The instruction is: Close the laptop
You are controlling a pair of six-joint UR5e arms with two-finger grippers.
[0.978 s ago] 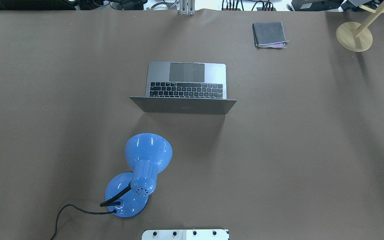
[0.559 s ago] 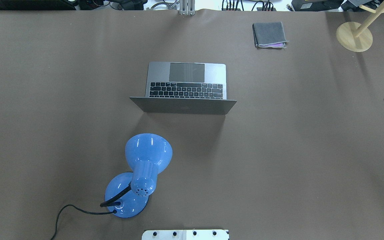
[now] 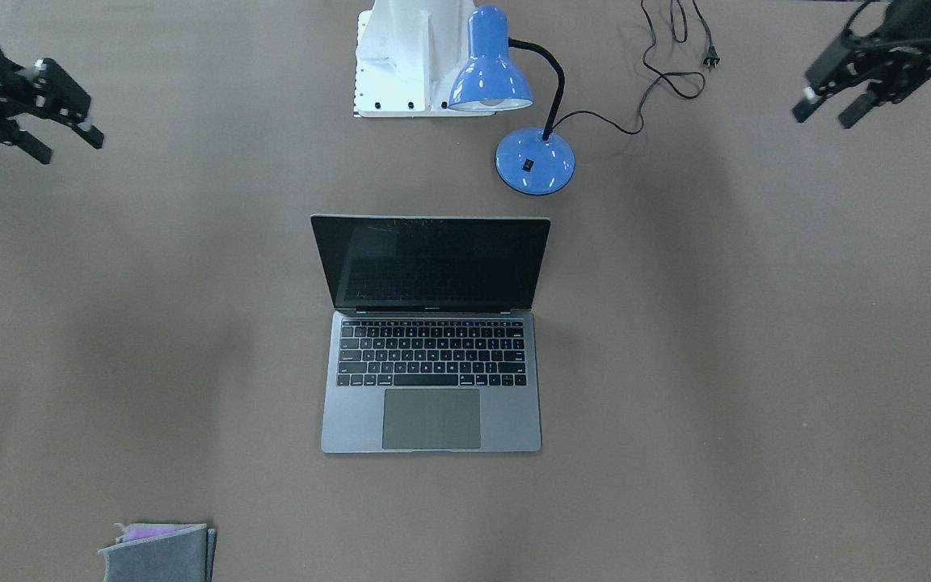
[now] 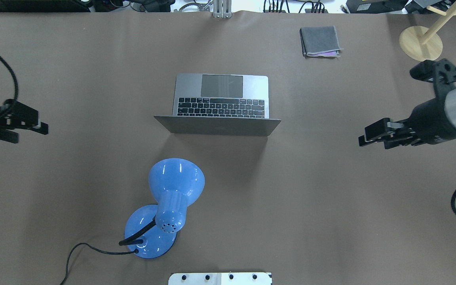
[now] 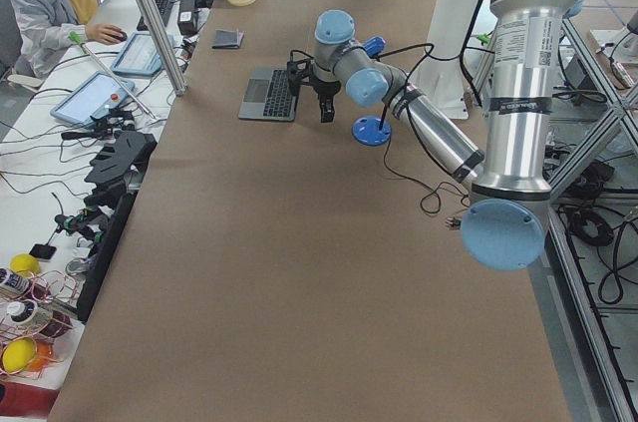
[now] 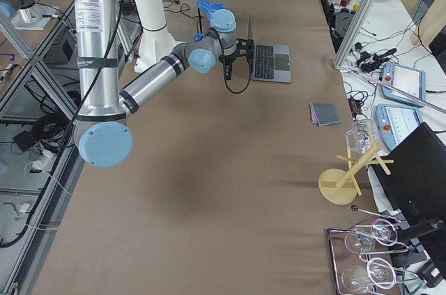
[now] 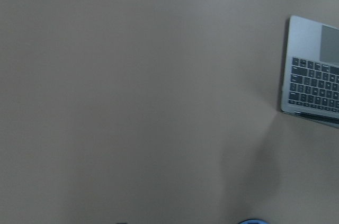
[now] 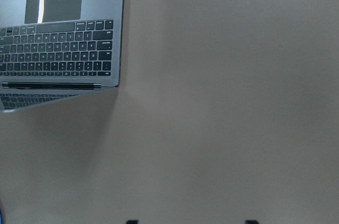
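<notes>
1. We recorded one thin space-grey metal laptop (image 3: 431,380) with a black keyboard and a large trackpad. It lay open near the middle of the brown paper-covered table (image 3: 716,364). Its base sat flat, and its dark glossy screen stood raised and faced away from the robot.
2. We counted two grippers, one on either side of the laptop. Both were well apart from it and touched nothing.
3. The left gripper (image 3: 825,115) hung over the table on the robot's left. Its two black fingers stood apart with nothing between them.
4. The right gripper (image 3: 69,147) hung over the table on the robot's right. Its two fingers were likewise spread and empty, and the right wrist view showed both tips set wide.
5. We noted one glossy blue desk lamp (image 3: 488,73) with a round base and a black gooseneck. It stood between the laptop's lid and the white mounting plate (image 3: 401,65), shifted toward the robot's left. Its single black cord (image 3: 663,77) trailed loose on the table.
6. One folded grey cloth (image 4: 320,40), with a purple layer showing at its edge, lay at the table's far side on the robot's right.
7. One pale wooden stand (image 4: 420,43) with a round disc base stood in the far right corner.
</notes>
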